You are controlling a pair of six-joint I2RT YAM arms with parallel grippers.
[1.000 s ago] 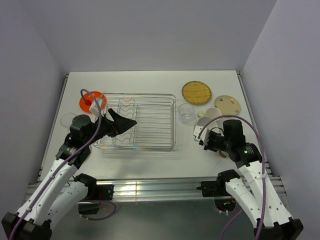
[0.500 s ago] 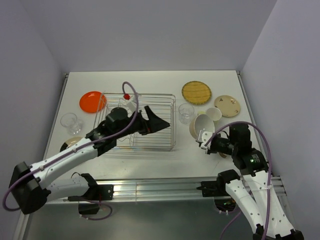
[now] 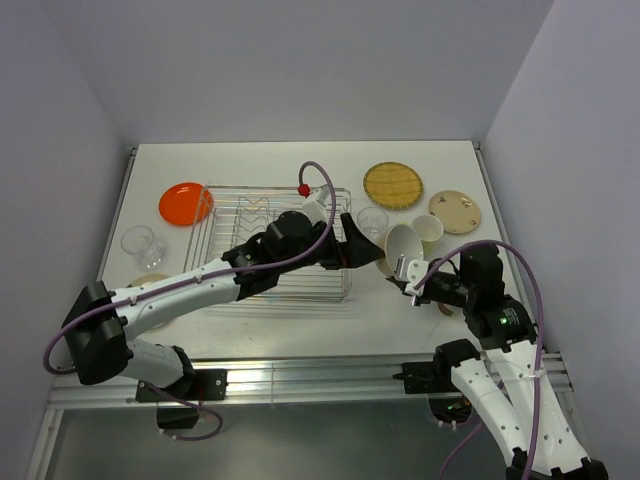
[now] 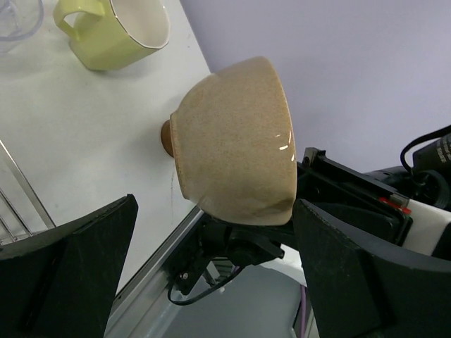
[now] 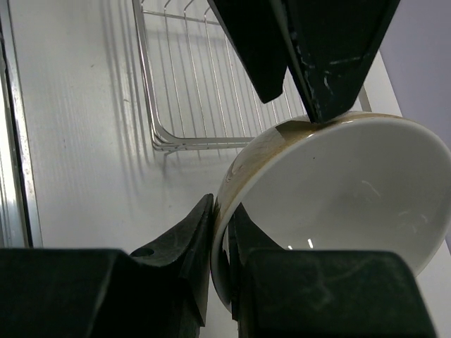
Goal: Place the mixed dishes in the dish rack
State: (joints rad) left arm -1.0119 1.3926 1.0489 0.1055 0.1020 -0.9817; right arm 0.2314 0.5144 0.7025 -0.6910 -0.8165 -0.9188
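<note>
**Progress.** No dish stands in the dish rack [image 3: 262, 188]; its wires show bare. All loading is still to do.

**Left of the dish rack.** The orange plate [image 3: 185, 203], a clear tumbler [image 3: 140, 243] and a tan plate [image 3: 148, 282] sit on the counter [image 3: 290, 160].

**Over the dish rack.** The left arm [image 3: 200, 280] stretches across to the right end. The left jaws stand fully open. The left wrist view shows 1 finger on each side of the beige bowl [image 3: 403, 250], neither touching it.

**Right of the dish rack.** The right jaws are clamped on the beige bowl's rim and hold it tilted, clear of the counter. The clear plastic cup [image 3: 372, 220] stands just beside the rack. Farther right lie the yellow woven plate [image 3: 393, 185], the pale green mug [image 3: 428, 228] and a cream plate [image 3: 454, 209]. Judged step: a handover of the bowl to the left jaws.

**Change.** 1 second earlier the left arm was at the rack's left end, near the orange plate; it has since swung across. The bowl has been raised and tipped toward it.
</note>
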